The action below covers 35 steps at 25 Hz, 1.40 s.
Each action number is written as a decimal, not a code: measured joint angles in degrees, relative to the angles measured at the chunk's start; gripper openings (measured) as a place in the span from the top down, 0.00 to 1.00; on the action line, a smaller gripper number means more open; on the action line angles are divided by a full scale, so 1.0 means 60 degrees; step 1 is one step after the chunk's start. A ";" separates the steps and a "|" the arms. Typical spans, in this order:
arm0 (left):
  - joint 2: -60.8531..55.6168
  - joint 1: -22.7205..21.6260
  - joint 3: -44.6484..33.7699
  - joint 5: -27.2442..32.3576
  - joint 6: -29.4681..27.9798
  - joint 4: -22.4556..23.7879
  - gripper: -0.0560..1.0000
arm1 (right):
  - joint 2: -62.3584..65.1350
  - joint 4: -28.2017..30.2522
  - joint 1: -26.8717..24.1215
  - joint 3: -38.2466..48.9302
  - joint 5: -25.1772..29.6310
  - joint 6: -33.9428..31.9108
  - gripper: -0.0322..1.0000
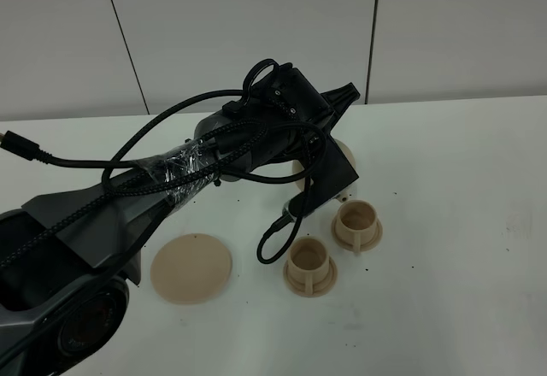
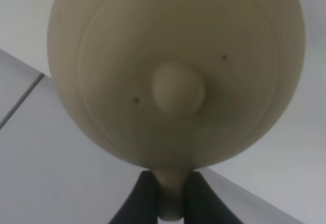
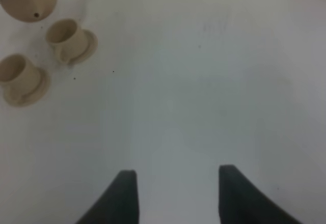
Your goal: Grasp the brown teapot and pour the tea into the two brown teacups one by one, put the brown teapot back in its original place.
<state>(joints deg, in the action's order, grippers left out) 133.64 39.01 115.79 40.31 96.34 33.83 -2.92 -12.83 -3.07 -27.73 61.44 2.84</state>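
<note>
I have the left end effector (image 2: 170, 196) clamped fully shut on the thin loop handle (image 2: 170, 211) of the teapot (image 2: 178, 40), a dark finger pressing on each side of it. This keeps the round body out ahead of the fingers, where I can tip it by rolling the wrist. The pot hangs in the air well apart from the flat disc (image 1: 191, 267), behind the two cups, toward the back of the table. The nearer cup (image 1: 309, 265) stands on its little saucer close to the disc, and the farther cup (image 1: 357, 222) sits just past it. From the high camera the left arm (image 1: 171, 179) and its cables cover nearly all of the pot, so I cannot tell exactly how it sits over the farther cup. In the left wrist view the lid and its knob (image 2: 178, 87) face the lens squarely. I read the handle-to-spout axis as running straight away from the fingers, with the spout hidden behind the body and the pot leaning forward as if to pour. The right end effector (image 3: 175, 196) is wide open and holds nothing, parked over bare surface (image 1: 461, 222) to keep out of the way. The disc is out of its view.
</note>
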 joint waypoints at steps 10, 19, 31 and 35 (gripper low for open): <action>0.0000 0.0088 0.0000 -0.0381 0.0189 0.0200 0.78 | 0.0000 0.0000 0.0000 0.0000 0.0000 0.0007 0.62; 0.0082 0.0088 0.0000 -0.0688 0.0344 0.0211 0.78 | 0.0000 0.0000 0.0000 0.0000 0.0000 0.0007 0.62; 0.0185 0.0296 0.0000 -0.1130 0.0635 0.0635 0.78 | 0.0000 0.0000 0.0000 0.0000 0.0000 0.0008 0.62; 0.0257 0.0316 0.0000 -0.1201 0.0740 0.0694 0.78 | 0.0000 0.0000 0.0000 0.0000 0.0000 0.0008 0.62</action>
<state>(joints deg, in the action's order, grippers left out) 135.18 40.90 115.79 33.10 100.77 37.99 -2.92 -12.83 -3.07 -27.73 61.44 2.89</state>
